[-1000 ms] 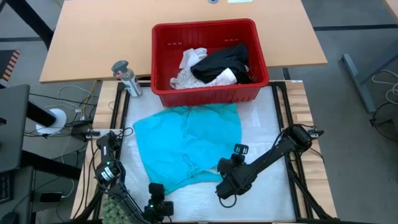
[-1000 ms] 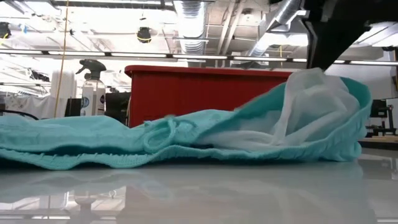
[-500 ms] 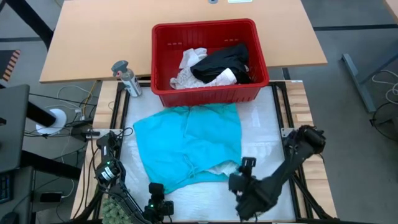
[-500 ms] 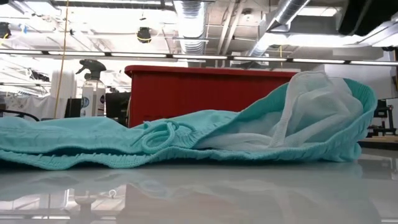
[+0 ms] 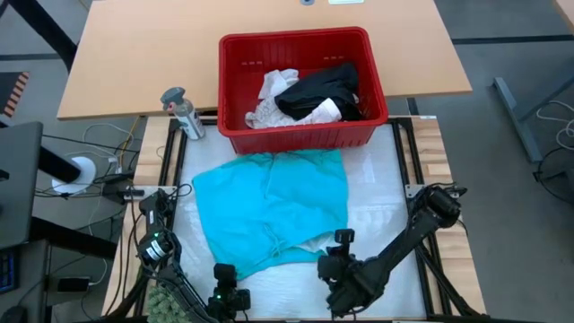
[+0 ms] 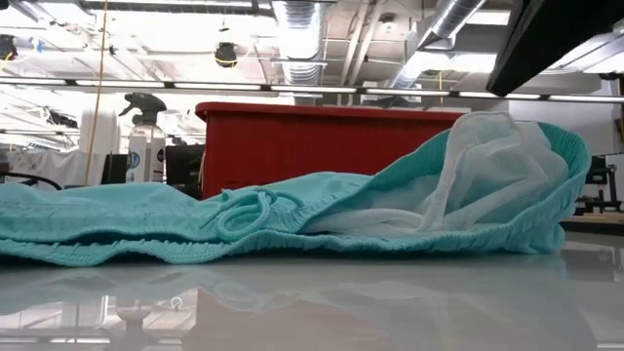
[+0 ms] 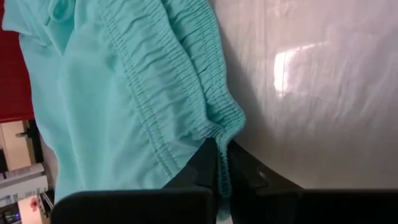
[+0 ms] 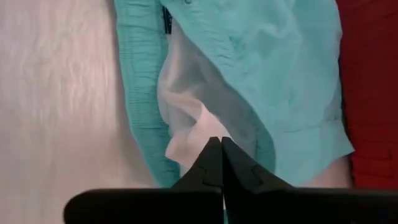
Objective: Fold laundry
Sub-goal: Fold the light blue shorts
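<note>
The right gripper (image 5: 342,240) sits at the near right corner of the teal garment (image 5: 269,208), jaws pressed together with no gap; the right wrist view shows the closed fingertips (image 8: 217,155) over the white lining (image 8: 186,118) turned out of the teal waistband, though whether any cloth is caught between them cannot be told. Half a second earlier this arm was drawn back farther to the near right, clear of the cloth, with its jaws apart; it has since swung in toward the garment and closed. A second ago it was over the same corner. The garment itself has barely changed: in the low view the raised fold with the white mesh (image 6: 507,171) stands as it did, and the dark arm (image 6: 565,39) has returned to the upper right corner.

The left gripper (image 5: 229,280) stays at the near left corner of the teal garment, jaws shut on the elastic waistband (image 7: 214,118), as the left wrist view shows.

Count: two arms; one teal garment spread flat on the white mat (image 5: 386,193), just near of the basket; one red basket (image 5: 303,135) at the far side, holding one black garment (image 5: 318,90) and at least one white garment (image 5: 273,94), the exact number unclear; one spray bottle (image 5: 182,112) left of the basket; one green fuzzy thing (image 5: 166,296) at the near left edge.
</note>
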